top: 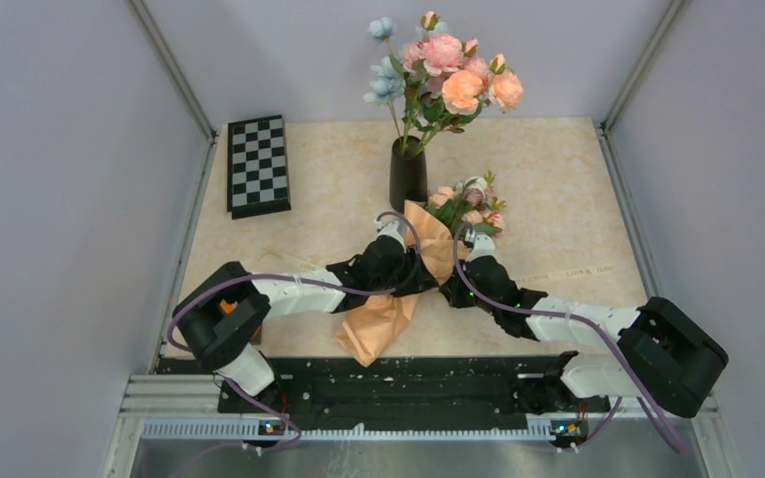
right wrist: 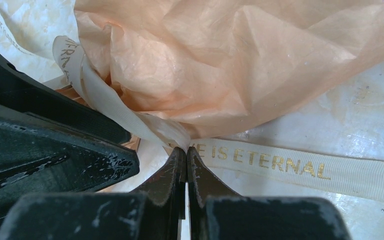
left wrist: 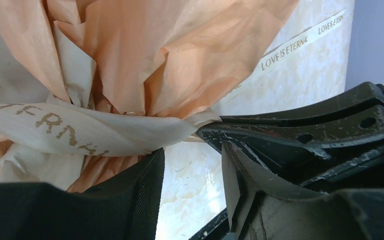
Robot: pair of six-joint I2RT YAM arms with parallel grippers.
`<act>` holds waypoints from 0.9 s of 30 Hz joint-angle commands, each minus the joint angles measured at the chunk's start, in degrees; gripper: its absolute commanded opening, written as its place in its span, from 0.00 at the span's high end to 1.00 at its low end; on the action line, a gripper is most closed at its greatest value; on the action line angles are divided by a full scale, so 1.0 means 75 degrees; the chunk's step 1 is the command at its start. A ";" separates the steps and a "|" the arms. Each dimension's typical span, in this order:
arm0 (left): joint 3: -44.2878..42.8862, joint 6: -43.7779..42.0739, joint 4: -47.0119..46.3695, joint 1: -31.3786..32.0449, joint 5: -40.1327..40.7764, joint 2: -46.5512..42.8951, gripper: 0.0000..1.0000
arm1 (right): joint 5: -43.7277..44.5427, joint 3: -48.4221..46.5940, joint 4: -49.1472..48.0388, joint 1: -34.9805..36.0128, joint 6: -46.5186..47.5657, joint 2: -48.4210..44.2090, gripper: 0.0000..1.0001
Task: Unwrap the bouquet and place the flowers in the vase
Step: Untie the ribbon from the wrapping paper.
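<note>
Vase (top: pixel 407 179) holds tall pink-orange bunch (top: pixel 453 80). Beside vase, bouquet (top: pixel 426 251) paper wraps flowers (top: pixel 468 204); left gripper (left wrist: pixel 192 160) jaws apart beside ribbon (left wrist: pixel 80 132); right gripper (right wrist: pixel 186 156) clamped on ribbon.

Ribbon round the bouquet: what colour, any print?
Cream ribbon with gold "LOVE IS ETERNAL" lettering; clearest in the right wrist view.

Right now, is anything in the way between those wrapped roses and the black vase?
Nothing lies on the table between them; the bouquet sits right beside the vase. But its peach paper and the ribbon around it hold the stems, and a taller bunch already fills the vase's mouth.
</note>
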State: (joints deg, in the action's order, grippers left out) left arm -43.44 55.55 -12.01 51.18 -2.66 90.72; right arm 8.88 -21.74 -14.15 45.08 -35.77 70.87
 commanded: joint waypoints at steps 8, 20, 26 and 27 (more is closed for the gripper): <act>-0.0027 -0.0079 -0.0215 -0.0015 0.0672 0.0408 0.55 | -0.0059 -0.0018 -0.0350 -0.0071 0.0034 -0.0110 1.00; -0.0118 -0.0109 -0.0268 -0.0027 0.0951 0.0541 0.66 | -0.0118 -0.0014 -0.0408 -0.0081 0.0020 -0.0039 1.00; -0.0082 -0.0094 -0.0373 -0.0027 0.1019 0.0471 0.82 | -0.0118 0.0018 -0.0422 -0.0069 0.0004 -0.0031 1.00; -0.0085 -0.0094 -0.0394 -0.0027 0.1028 0.0459 0.85 | -0.0118 0.0025 -0.0430 -0.0075 0.0000 -0.0032 1.00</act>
State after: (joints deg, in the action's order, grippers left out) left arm -43.44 55.42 -12.49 51.18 3.18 94.06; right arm 8.40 -21.74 -14.79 45.08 -35.77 70.89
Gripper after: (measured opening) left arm 0.188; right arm 0.012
